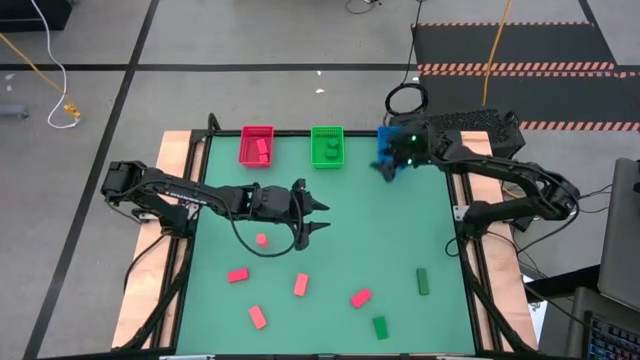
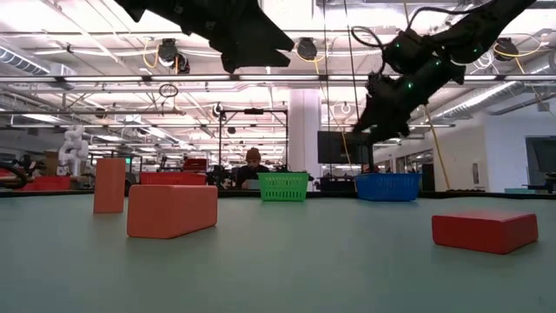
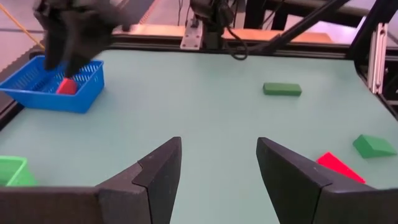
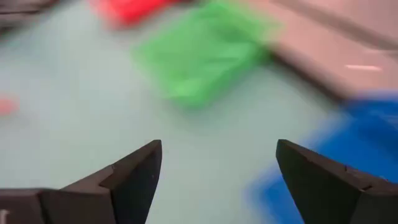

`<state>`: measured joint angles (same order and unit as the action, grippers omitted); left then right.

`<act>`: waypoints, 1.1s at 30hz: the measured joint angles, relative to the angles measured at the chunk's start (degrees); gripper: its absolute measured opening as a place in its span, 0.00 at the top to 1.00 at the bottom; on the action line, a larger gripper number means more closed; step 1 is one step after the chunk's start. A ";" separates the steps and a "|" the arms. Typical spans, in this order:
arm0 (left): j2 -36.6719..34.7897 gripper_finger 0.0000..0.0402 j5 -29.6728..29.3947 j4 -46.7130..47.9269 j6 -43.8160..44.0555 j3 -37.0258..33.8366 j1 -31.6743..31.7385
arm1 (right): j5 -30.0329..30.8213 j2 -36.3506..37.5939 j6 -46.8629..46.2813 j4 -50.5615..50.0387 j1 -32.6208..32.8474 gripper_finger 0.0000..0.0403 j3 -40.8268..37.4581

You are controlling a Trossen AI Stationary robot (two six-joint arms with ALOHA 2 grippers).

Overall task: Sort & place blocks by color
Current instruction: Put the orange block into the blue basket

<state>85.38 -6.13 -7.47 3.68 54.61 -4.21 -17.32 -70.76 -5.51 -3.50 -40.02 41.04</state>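
Note:
Several red blocks lie on the green table's near half, one of them a bar standing on end. Two green blocks (image 1: pixel 423 281) (image 1: pixel 380 327) lie at the near right. My left gripper (image 1: pixel 325 219) hangs open and empty above the table's middle; its wrist view (image 3: pixel 217 155) shows nothing between the fingers. My right gripper (image 1: pixel 388 170) is open and empty above the blue bin (image 3: pixel 53 84), which holds one red block (image 3: pixel 66 86).
The red bin (image 1: pixel 257 145), the green bin (image 1: pixel 327 147) and the blue bin stand in a row at the table's far edge. The red and green bins each hold blocks. Bare table lies between the bins and the loose blocks.

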 joint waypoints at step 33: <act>1.36 0.42 -8.37 48.77 50.85 7.97 -11.17 | 11.21 0.00 2.62 27.69 25.52 0.31 -11.96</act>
<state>86.74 -14.50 41.30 54.53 62.58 -15.38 -6.11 -70.76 -2.89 24.20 -14.50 29.08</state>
